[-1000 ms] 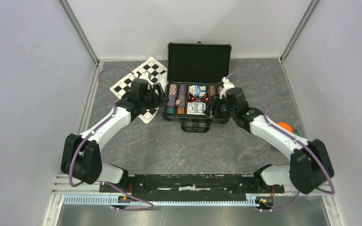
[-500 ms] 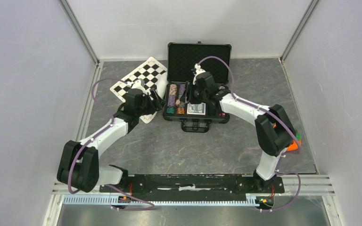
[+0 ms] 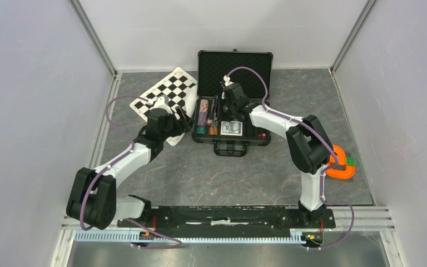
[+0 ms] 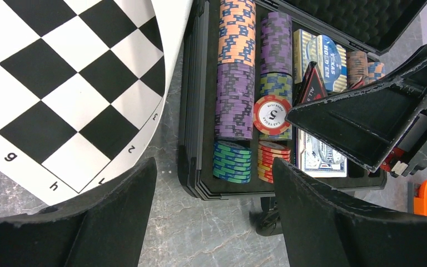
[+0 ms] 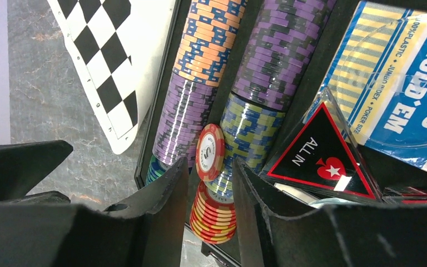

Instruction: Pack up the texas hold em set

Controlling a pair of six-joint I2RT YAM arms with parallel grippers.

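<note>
Right gripper (image 5: pixel 211 167): jaws set narrow either side of a loose red-and-white chip (image 5: pixel 210 150) on the chip rows (image 5: pixel 200 72). You can't tell if it's pinched. Left gripper (image 4: pixel 212 167): jaws released wide at the near-left corner of the open case (image 3: pixel 235 69), far centre of the table (image 3: pixel 200 172).

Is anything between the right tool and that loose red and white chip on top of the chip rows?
Nothing visible does. The right tool is directly over the loose chip, fingers apart on either side of it, with only open air between.
</note>
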